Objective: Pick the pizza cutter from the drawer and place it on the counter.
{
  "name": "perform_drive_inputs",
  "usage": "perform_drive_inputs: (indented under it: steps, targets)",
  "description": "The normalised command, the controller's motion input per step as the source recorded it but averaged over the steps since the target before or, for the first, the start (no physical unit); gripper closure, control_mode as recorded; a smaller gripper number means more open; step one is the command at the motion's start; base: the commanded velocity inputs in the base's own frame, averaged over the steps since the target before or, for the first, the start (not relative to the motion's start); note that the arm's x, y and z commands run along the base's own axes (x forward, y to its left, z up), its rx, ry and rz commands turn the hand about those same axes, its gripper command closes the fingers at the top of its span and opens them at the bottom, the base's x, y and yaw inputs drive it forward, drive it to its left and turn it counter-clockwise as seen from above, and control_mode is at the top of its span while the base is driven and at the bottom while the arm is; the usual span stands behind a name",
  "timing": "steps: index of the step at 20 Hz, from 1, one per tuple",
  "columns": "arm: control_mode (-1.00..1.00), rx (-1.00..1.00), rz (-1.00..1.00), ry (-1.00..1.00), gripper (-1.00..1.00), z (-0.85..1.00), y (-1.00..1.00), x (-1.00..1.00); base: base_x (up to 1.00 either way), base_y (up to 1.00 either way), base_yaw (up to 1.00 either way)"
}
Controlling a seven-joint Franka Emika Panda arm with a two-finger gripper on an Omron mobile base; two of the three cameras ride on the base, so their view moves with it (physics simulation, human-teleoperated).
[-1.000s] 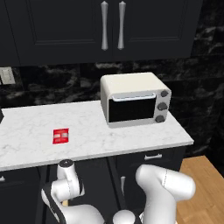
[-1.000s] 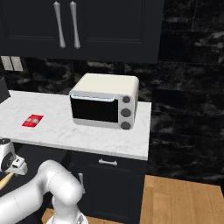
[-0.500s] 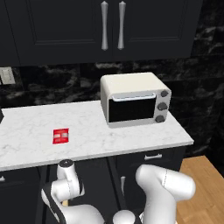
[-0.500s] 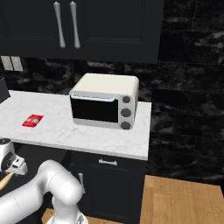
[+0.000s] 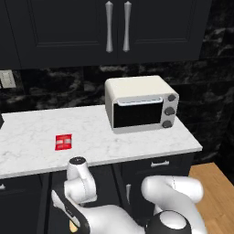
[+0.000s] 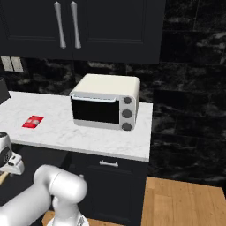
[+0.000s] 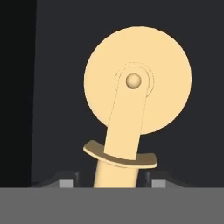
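Observation:
The tan pizza cutter [image 7: 133,92] lies flat on the dark floor of the drawer [image 7: 57,87], its round disc pointing away from me and its handle running down between my fingertips. My gripper [image 7: 111,183] straddles that handle, one fingertip [image 7: 65,183] on each side and close to it. The bottom of the hand view hides whether they touch it. In the left base view the hand [image 5: 68,212] hangs low, below the front edge of the white marble counter [image 5: 114,137], with a tan sliver of the cutter [image 5: 72,226] beside it.
A white toaster oven [image 5: 139,103] stands on the right half of the counter, and a flat red packet [image 5: 63,141] lies on its left part. Black wall cabinets with silver handles [image 5: 118,25] hang above. A narrow drawer with a short handle [image 6: 108,163] sits under the counter's right end.

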Motion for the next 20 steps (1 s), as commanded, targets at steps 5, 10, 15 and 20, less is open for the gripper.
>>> perform_drive_inputs:
  steps: [5, 10, 15, 20]
  targets:
    - [-1.00, 0.00, 0.00, -0.06, 1.00, 1.00, 0.29, -0.29, 0.00, 0.00, 0.00]
    - [-1.00, 0.06, 0.09, -0.23, 1.00, 1.00, -0.15, 0.10, 0.00, 0.00, 0.00]
    - [-1.00, 0.11, 0.06, -0.24, 1.00, 1.00, -0.60, 0.62, 0.00, 0.00, 0.00]
    - [-1.00, 0.02, 0.00, -0.21, 1.00, 0.72, -0.65, 0.99, 0.00, 0.00, 0.00]
